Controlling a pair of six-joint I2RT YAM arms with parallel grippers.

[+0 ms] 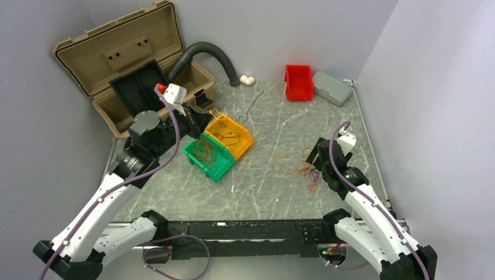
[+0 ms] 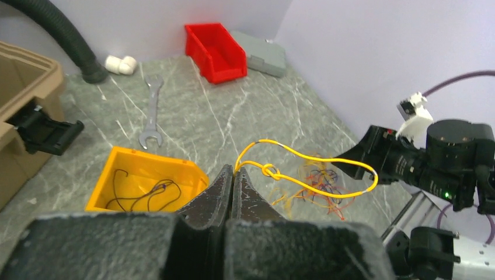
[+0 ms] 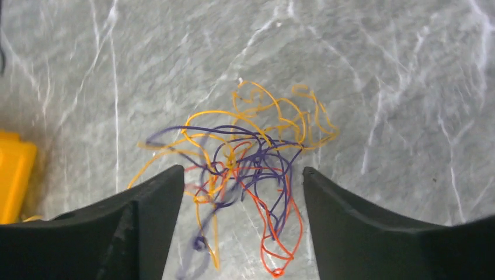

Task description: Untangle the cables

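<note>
Nearest the arms, on the near right of the marbled table (image 1: 262, 195), lies the bunch of cables (image 3: 245, 153) — thin orange, yellow, dark purple and red strands looped through one another. The right gripper (image 3: 240, 170) reaches over it at a slant from the right, jaws apart on either side of the bunch, holding nothing. Farther in and to the left, the left gripper (image 2: 232, 172) is clamped on a single yellow wire (image 2: 269, 170), which arcs out from the fingertips in a raised loop with a small knot. It sits beside a green bin (image 1: 225, 169) and a yellow bin (image 1: 250, 140), which touch and each hold a few wires. At the far side lie a wrench (image 1: 250, 105) and a red bin (image 1: 299, 81). The step in hand looks like carrying one freed wire to a bin. Next, the left arm likely needs to lower and release it, and the right to close on one strand only. The right wrist view alone shows the strand colours and crossings, and the left wrist view alone shows the pinch and the knot. The top view alone places both bins and both arms together — whether the yellow wire is fully clear of the bunch cannot be told
</note>
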